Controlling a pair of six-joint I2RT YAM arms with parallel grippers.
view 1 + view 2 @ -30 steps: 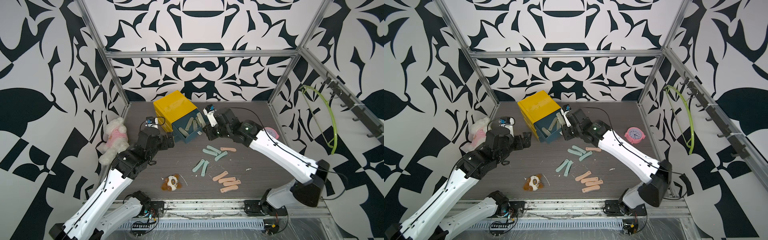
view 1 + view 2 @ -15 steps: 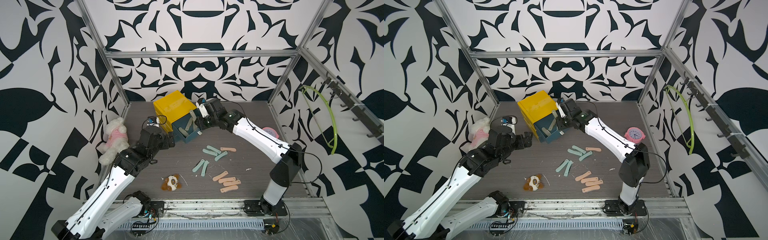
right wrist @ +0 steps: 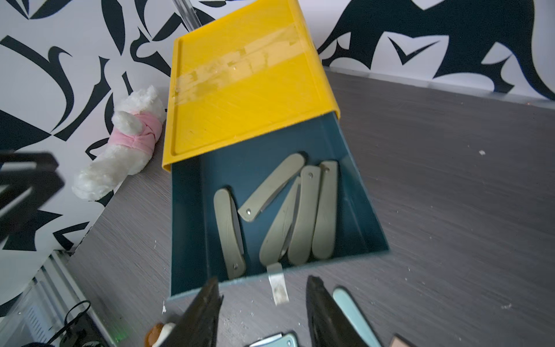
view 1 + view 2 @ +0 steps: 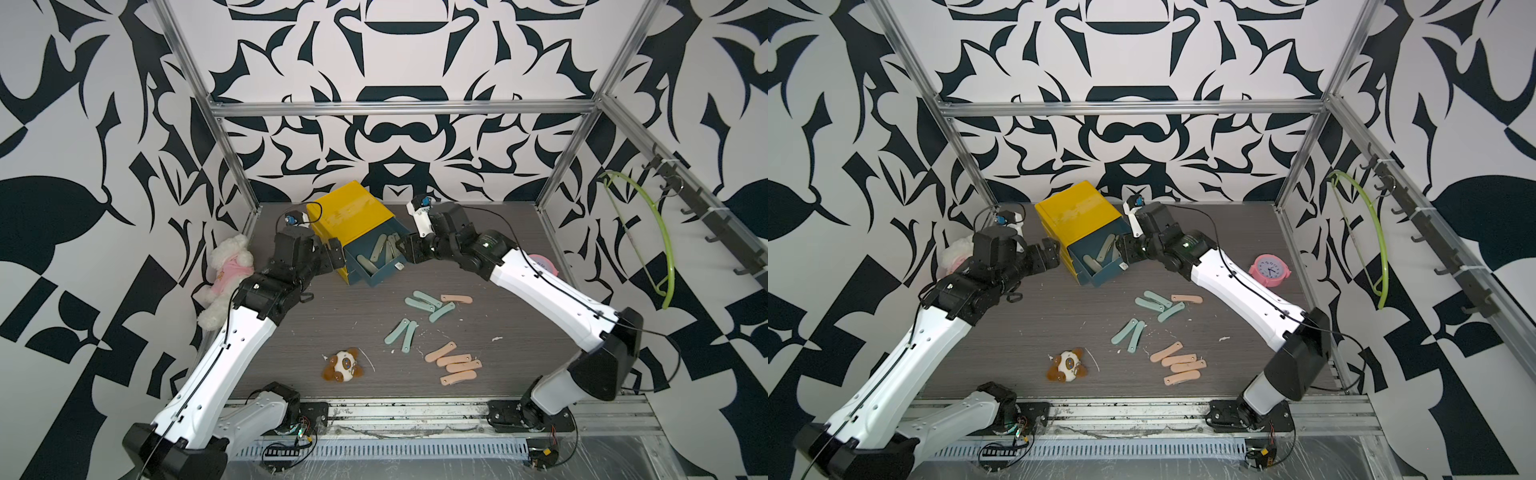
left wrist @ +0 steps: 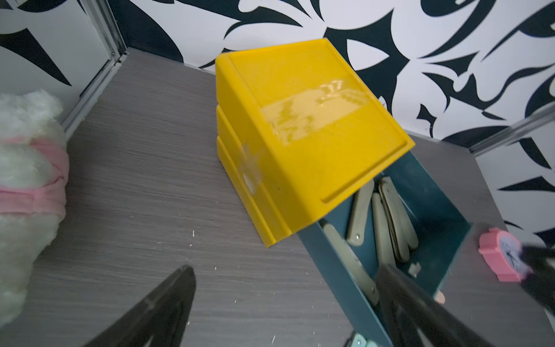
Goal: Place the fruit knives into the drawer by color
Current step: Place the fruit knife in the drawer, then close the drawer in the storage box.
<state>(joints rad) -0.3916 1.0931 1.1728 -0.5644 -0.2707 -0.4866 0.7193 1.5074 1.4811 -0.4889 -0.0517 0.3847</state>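
Hovering my right claw (image 3: 264,279), released and empty, at the front lip of the drawer (image 3: 192,210), I judge the pale teal knives (image 4: 441,311) lie in front of it on the tabletop (image 4: 332,316), slantwise, far from my left claw (image 5: 285,270).

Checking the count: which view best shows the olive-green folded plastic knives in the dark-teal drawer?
Right wrist: all five olive-green knives lie unobstructed. Left wrist: partly under the yellow plastic cabinet. Both top views: small, overlapping.

1. No lettering is legible in any view.
2. The round pink plastic alarm clock (image 4: 1269,270) has dial numerals too small to read.
3. The small white paper tab (image 3: 277,284) on the dark teal plastic drawer (image 3: 192,210) is smudged, with nothing readable.
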